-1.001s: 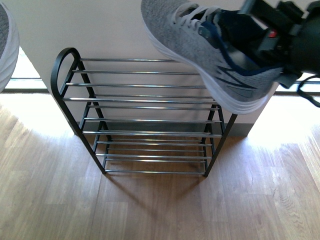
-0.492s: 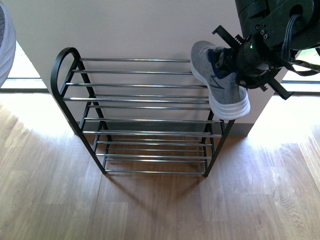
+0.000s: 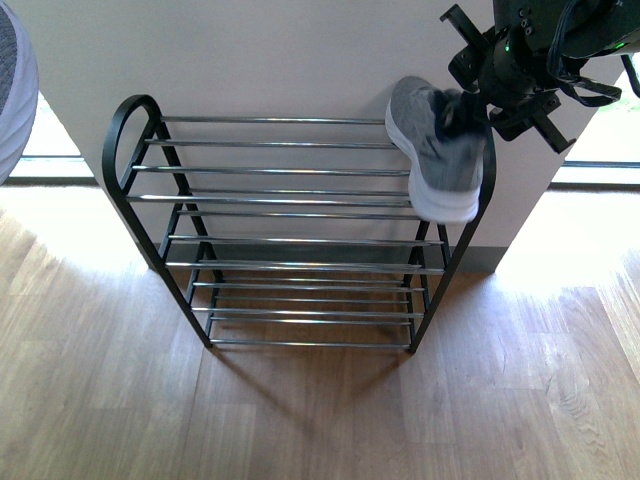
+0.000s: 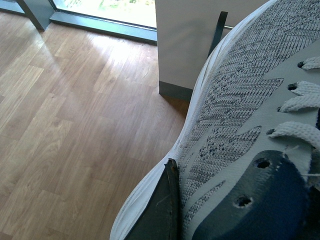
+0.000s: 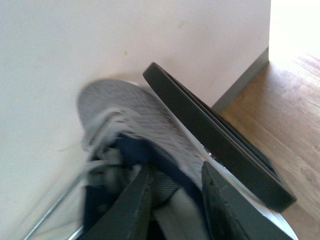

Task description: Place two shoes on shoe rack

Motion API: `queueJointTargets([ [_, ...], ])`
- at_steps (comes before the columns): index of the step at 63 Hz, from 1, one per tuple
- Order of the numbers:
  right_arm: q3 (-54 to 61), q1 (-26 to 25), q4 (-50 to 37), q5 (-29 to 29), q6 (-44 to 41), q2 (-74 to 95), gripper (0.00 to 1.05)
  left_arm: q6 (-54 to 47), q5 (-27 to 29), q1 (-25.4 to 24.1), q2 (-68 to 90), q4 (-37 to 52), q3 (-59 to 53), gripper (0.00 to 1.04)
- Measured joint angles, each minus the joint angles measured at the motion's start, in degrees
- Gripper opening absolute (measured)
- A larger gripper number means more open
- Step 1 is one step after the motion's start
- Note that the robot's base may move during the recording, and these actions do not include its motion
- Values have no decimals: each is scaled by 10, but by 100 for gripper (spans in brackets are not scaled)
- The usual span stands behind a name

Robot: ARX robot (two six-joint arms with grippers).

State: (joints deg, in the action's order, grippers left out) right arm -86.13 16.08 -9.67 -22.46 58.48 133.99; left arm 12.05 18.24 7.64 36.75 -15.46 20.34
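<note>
Daylight is glaring off the floor (image 3: 570, 250) at both sides; the right wrist view is smearing the shoe (image 5: 130, 120) with motion blur.

Wooden floor (image 3: 320, 420), black shoe rack (image 3: 280, 199) standing on it, against pale wall (image 3: 260, 60)

A grey knit shoe with a white sole (image 3: 10, 70) is mostly cut off (just a sliver shows). The other grey knit shoe (image 5: 135, 125) looks blurry up close.

Shoe (image 3: 436, 160) at right end of shoe rack (image 3: 280, 171)
</note>
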Motion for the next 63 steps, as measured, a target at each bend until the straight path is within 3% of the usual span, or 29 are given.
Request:
queueJointTargets([
  [25, 166, 9, -171, 87, -90, -125, 97, 0, 0, 0, 0, 0, 0, 2],
  [31, 227, 9, -219, 140, -118, -173, 95, 0, 0, 0, 0, 0, 0, 2],
  [44, 425, -13, -322, 329, -189, -309, 96, 0, 0, 0, 0, 0, 0, 2],
  [56, 636, -81, -349, 489, -281, -489, 96, 0, 0, 0, 0, 0, 0, 2],
  [63, 699, -131, -342, 545, -323, -551, 96, 0, 0, 0, 0, 0, 0, 2],
])
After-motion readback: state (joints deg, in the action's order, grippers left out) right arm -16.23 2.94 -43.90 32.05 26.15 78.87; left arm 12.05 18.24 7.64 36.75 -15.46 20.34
